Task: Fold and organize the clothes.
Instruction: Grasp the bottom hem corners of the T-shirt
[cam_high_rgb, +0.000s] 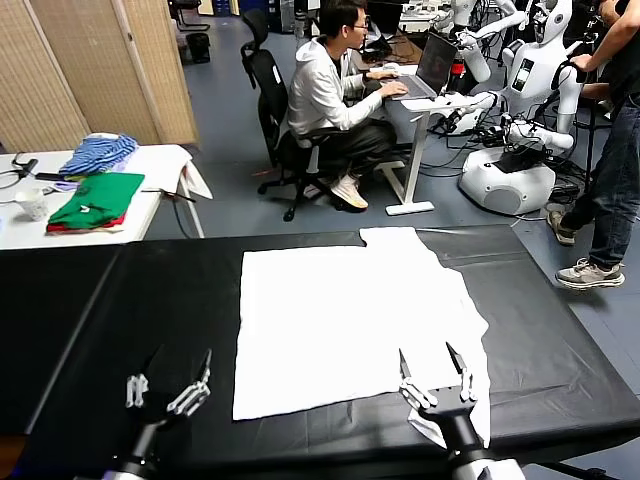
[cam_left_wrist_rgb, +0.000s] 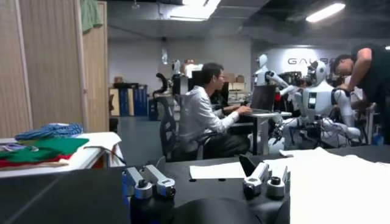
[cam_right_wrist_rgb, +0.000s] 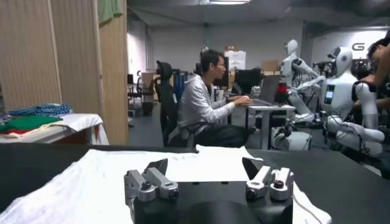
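Note:
The white T-shirt lies flat on the black table, spread out, plain side up; no pink print shows. One sleeve sticks out at the far edge. My left gripper is open and empty over bare table, left of the shirt's near left corner. My right gripper is open and empty above the shirt's near right corner. The shirt also shows in the left wrist view beyond my left gripper, and in the right wrist view under my right gripper.
A white side table at the back left holds folded green and red garments and a blue striped cloth. A seated person, a standing person and white robots are beyond the table.

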